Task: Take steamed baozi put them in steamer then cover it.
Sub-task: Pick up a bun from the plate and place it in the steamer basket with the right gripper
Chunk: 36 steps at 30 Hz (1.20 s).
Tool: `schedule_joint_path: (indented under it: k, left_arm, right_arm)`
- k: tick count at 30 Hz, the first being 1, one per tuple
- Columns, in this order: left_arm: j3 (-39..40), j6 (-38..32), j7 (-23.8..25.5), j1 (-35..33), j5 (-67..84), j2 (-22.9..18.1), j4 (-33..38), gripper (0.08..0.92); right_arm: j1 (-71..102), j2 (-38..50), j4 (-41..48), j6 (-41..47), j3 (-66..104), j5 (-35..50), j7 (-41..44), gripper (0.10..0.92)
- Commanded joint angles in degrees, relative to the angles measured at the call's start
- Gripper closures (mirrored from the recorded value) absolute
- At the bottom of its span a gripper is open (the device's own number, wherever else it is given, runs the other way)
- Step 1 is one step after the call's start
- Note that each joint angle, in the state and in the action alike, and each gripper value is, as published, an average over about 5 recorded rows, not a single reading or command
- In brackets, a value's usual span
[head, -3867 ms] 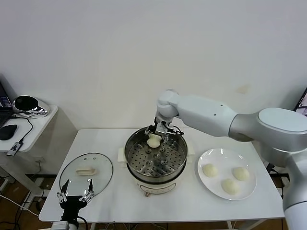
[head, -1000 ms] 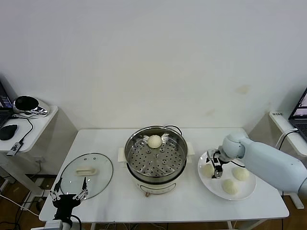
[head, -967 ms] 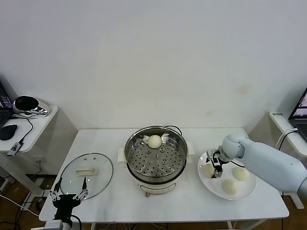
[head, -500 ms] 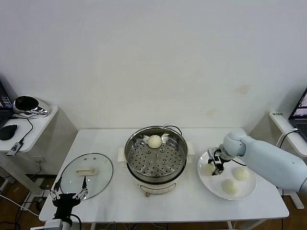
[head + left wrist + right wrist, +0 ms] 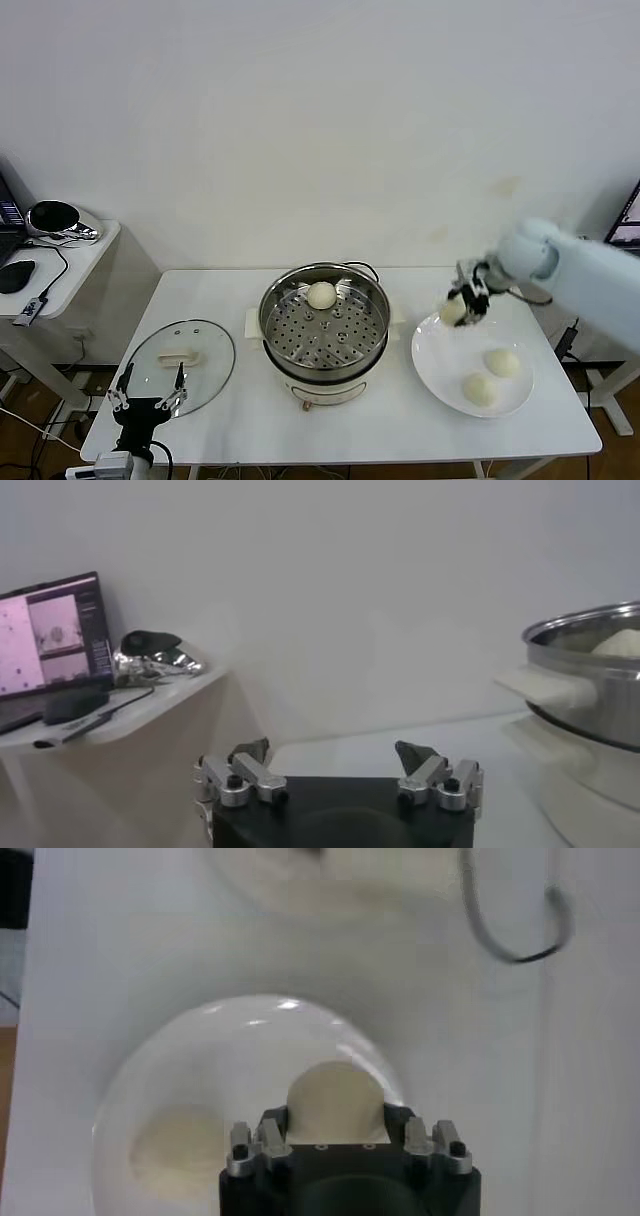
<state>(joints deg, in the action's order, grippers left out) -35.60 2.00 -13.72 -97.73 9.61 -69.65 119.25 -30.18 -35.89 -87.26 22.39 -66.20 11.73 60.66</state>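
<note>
1. The right gripper (image 5: pixel 462 303) is clenched on one steamed baozi (image 5: pixel 454 311), holding it in the air above the inner edge of the white plate (image 5: pixel 440 365), on the side nearest the steamer (image 5: pixel 325 322). In the right wrist view the bun (image 5: pixel 336 1101) sits snug between the two fingers, with the plate (image 5: pixel 150 1078) below it.

2. The left gripper (image 5: pixel 148 400) waits at the near left corner of the table (image 5: pixel 240 420), just in front of the glass lid (image 5: pixel 180 365). Its fingers stand spread and grasp nothing; the left wrist view shows both fingertips (image 5: pixel 418 756) apart with empty space between.

3. Progress, as I judge it: about a quarter done. One bun (image 5: pixel 321 294) already lies on the perforated tray at the far side of the steamer. One is in the grip, off the plate. Two more (image 5: pixel 502 362) (image 5: pixel 478 389) rest on the plate, on its right and near parts.

4. Left to do: carry the held bun across to the tray, fetch the other two, then set the lid on the pot, which lies flat on the table well to the left, handle up.

5. The buns look smooth, round and cream-white, with no visible dents, each far smaller than the pot.
</note>
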Motion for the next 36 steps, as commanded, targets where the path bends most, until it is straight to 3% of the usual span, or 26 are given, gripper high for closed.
schedule_joint_path:
  k: [1,8,16,36]
  left_arm:
    - [-0.17,-0.03,0.06,0.15,0.45,0.19,0.23,0.177]
    - [-0.7,-0.32,0.06,0.18,0.59,-0.05,-0.29,0.177]
    - [-1.31,-1.01,0.0,0.18,-0.16,-0.82,-0.95,0.177]
    - [-1.31,-2.08,-0.14,0.36,-0.76,-1.27,-1.47,0.177]
  right_arm:
    - [-21.07,-8.18,-7.48,7.93,-11.72,17.83,-2.68,0.425]
    - [-13.37,-22.86,-1.67,14.02,-10.52,24.68,-8.81,0.423]
    - [-5.21,-35.58,7.04,17.49,-9.06,24.89,-11.91,0.415]
    - [5.19,-44.93,18.26,19.12,-8.03,20.46,-13.21,0.414]
